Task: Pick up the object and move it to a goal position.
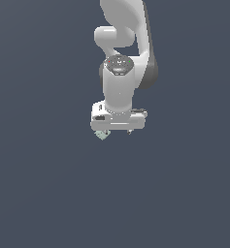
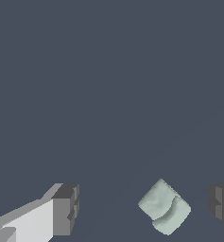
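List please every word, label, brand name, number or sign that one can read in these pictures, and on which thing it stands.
None can be read. The gripper is plain white and grey, the mint-green object carries no print, and the tiny red and dark specks on the arm's wrist cap are too small to tell.

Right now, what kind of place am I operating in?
Probably a bare simulated workspace: a flat, featureless slate-grey surface, one white arm's hand, open, and a tiny mint-green block between its fingers.
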You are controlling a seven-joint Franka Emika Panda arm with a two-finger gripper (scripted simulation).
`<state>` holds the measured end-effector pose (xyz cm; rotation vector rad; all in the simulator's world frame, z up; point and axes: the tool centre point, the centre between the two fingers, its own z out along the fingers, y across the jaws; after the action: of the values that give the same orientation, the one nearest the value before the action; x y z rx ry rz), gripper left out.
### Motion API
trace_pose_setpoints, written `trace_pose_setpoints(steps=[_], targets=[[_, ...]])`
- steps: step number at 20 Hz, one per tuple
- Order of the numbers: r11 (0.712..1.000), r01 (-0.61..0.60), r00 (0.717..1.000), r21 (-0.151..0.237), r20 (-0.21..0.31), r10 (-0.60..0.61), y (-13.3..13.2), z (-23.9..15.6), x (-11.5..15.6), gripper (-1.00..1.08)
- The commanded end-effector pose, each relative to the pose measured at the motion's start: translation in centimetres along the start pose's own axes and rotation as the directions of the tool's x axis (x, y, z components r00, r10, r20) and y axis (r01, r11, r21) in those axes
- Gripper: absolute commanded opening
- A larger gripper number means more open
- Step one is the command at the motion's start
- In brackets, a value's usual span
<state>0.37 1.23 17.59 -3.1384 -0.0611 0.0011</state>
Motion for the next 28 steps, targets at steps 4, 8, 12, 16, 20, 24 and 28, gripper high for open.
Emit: trace_pose_setpoints(steps=[4,8,12,16,20,24,28], targets=[[1.0,0.001,1.0,0.002,0.0,-0.001,0.1,-0.2,-0.1,1.0],[1.0,0.002,1.0,0.009,0.002,-0.002,0.3,-0.8,-0.3,1.0],[1.0,-0.003,1.0,0.011,0.003,0.003,0.3,-1.1,-0.3,1.0],[1.0,0.006,1.0,0.011,0.003,-0.006,0.4,-0.9,-0.4,1.0],[0.999,0.033,0.999,0.01,0.002,-0.033,0.7,-0.5,-0.6,1.0],[0.997,0.079,0.997,0.008,0.002,-0.079,1.2,0.2,-1.1,1.0],[0.99,0.143,0.99,0.005,0.002,-0.143,1.9,1.1,-1.7,1.0]])
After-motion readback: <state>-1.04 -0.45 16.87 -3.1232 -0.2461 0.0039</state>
